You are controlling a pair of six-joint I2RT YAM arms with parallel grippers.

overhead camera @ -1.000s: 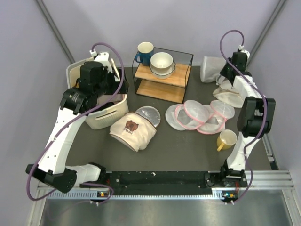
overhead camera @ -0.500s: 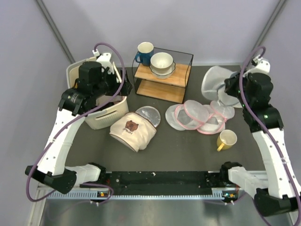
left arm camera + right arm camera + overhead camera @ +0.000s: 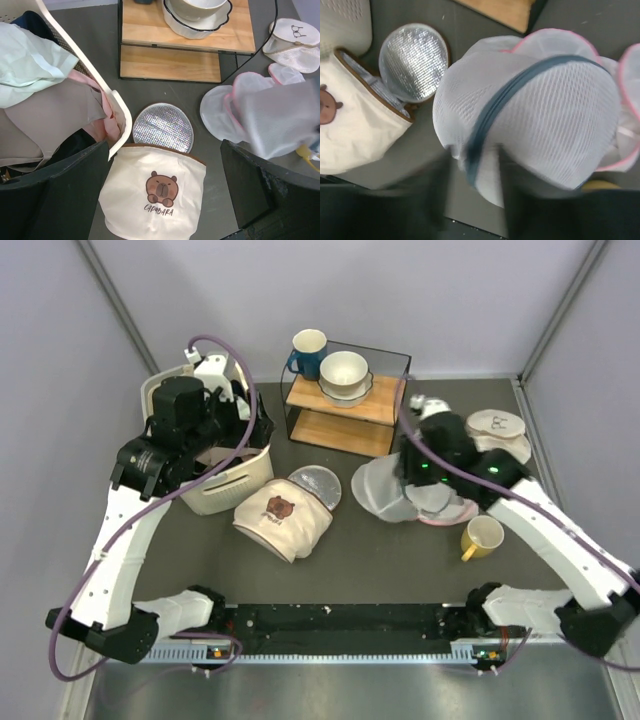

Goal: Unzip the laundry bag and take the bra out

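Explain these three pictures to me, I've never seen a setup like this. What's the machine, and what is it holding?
Two robot arms are bolted to a dark table. One picture looks down from above; the other two come from cameras on the wrists. The left gripper hangs open beside a cream laundry basket of clothes. The white mesh laundry bag hangs at the right gripper; blur hides whether it grips. Nearby: a capybara-print bag, pink-trimmed mesh bags, a yellow mug, a shelf holding a bowl.
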